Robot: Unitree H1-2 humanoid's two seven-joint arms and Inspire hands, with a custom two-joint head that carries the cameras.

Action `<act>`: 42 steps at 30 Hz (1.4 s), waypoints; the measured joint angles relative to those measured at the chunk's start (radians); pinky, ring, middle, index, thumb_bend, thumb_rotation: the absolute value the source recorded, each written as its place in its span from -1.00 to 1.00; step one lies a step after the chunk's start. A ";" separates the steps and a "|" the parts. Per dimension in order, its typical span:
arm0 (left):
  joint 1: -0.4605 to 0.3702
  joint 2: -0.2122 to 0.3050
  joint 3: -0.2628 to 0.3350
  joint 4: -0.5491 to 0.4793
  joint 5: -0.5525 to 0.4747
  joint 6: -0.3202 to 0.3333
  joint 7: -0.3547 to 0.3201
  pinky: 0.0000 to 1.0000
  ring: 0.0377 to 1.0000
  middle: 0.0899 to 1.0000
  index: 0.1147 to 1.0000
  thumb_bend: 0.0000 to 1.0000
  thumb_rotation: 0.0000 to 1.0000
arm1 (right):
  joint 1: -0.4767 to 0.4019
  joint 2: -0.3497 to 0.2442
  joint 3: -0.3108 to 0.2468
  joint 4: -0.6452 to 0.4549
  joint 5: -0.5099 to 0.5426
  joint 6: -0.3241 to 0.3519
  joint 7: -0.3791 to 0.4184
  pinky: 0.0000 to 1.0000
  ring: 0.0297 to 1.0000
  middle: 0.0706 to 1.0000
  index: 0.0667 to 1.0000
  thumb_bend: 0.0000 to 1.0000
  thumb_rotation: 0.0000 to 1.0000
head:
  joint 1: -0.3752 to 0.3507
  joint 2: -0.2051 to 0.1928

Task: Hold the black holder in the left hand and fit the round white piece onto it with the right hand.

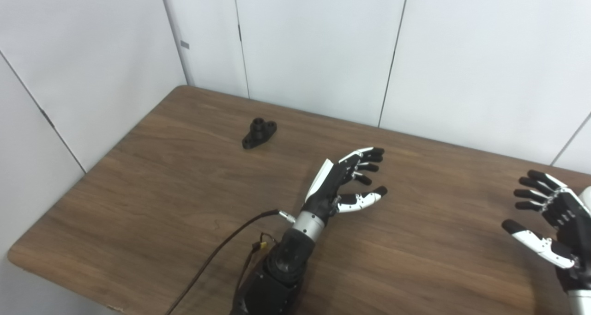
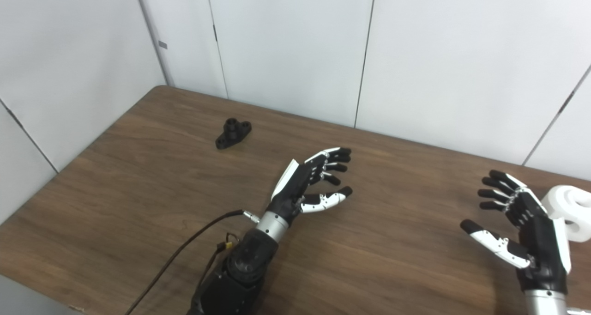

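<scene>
**On the wooden table, both hands empty and the two parts far from each other**

On the far left part of the table lies the black holder, a small piece with a raised round collar in the middle and a flat ear at each end. It rests on the wood alone, with nothing touching it. The left hand is above the middle of the table, palm turned inward, its fingers spread apart and holding nothing. It is well apart from the holder, to the right of it and nearer to the robot, so I judge that the grasp is not yet begun.

The round white piece stands at the right edge of the table, just behind the right hand; in the left eye view only a small bit of it shows. The right hand also has its fingers apart and empty, the palm facing toward the centre, its back toward the white piece. This posture looks to me like a waiting one: each hand is on the side of its own part, which suits the task.

Nothing stands between the left hand and the holder; the wood there is bare. A dark cable runs along the left forearm to the wrist and it hangs over the near table edge, away from the route. White wall panels close the table behind and on the left, near to the holder, so a reach there has little room beyond it.
</scene>
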 measured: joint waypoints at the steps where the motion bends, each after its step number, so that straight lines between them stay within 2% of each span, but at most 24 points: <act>1: 0.000 0.000 0.000 0.000 0.000 0.000 0.001 0.24 0.46 0.51 0.46 0.14 -1.00 | -0.001 0.000 0.000 0.002 -0.004 0.000 0.000 0.19 0.35 0.45 0.49 0.57 -0.28 | 0.000 0.000; 5: 0.000 0.001 0.000 -0.001 -0.001 0.000 0.001 0.12 0.35 0.45 0.43 0.17 -1.00 | -0.002 0.000 0.000 0.002 -0.003 0.000 0.004 0.18 0.34 0.44 0.48 0.55 -0.31 | 0.000 -0.005; 13: 0.012 0.022 0.001 -0.043 0.020 0.002 0.001 0.05 0.20 0.32 0.39 0.27 -1.00 | -0.009 0.001 -0.001 0.007 -0.003 0.000 0.007 0.19 0.34 0.44 0.48 0.55 -0.31 | 0.009 -0.015; 16: 0.017 0.049 0.001 -0.053 0.058 0.004 0.001 0.07 0.25 0.35 0.36 0.32 -1.00 | -0.012 0.000 -0.003 0.013 -0.003 0.000 0.009 0.19 0.34 0.44 0.48 0.56 -0.30 | 0.012 -0.022; 21: 0.016 0.124 0.005 -0.061 0.130 0.007 0.002 0.11 0.31 0.36 0.29 0.43 -1.00 | -0.015 -0.002 -0.008 0.019 -0.003 0.000 0.010 0.19 0.33 0.44 0.49 0.56 -0.30 | 0.017 -0.028; 25: 0.009 0.185 0.007 -0.070 0.219 0.020 0.010 0.25 0.37 0.37 0.29 0.50 -1.00 | -0.018 -0.005 -0.010 0.025 -0.004 0.000 0.010 0.18 0.32 0.43 0.48 0.60 -0.25 | 0.018 -0.029; 28: -0.002 0.202 0.014 -0.093 0.263 0.046 0.014 0.25 0.42 0.42 0.30 0.55 -1.00 | -0.020 -0.007 -0.010 0.030 -0.004 0.000 0.010 0.17 0.31 0.43 0.48 0.60 -0.25 | 0.018 -0.031; 33: -0.017 0.207 0.015 -0.118 0.330 0.080 0.029 0.29 0.57 0.65 0.37 0.55 -0.95 | -0.026 -0.007 -0.010 0.037 -0.005 0.000 0.010 0.17 0.31 0.43 0.48 0.57 -0.27 | 0.017 -0.035; 37: -0.019 0.228 0.025 -0.140 0.382 0.093 0.049 0.35 0.64 0.72 0.40 0.55 -0.81 | -0.029 -0.008 -0.010 0.042 -0.009 0.000 0.008 0.14 0.30 0.43 0.47 0.57 -0.26 | 0.018 -0.037; 42: -0.025 0.267 0.049 -0.180 0.469 0.144 0.093 0.49 0.80 0.82 0.41 0.60 -0.63 | -0.029 -0.011 -0.010 0.046 -0.008 0.000 0.010 0.13 0.29 0.43 0.47 0.57 -0.26 | 0.017 -0.037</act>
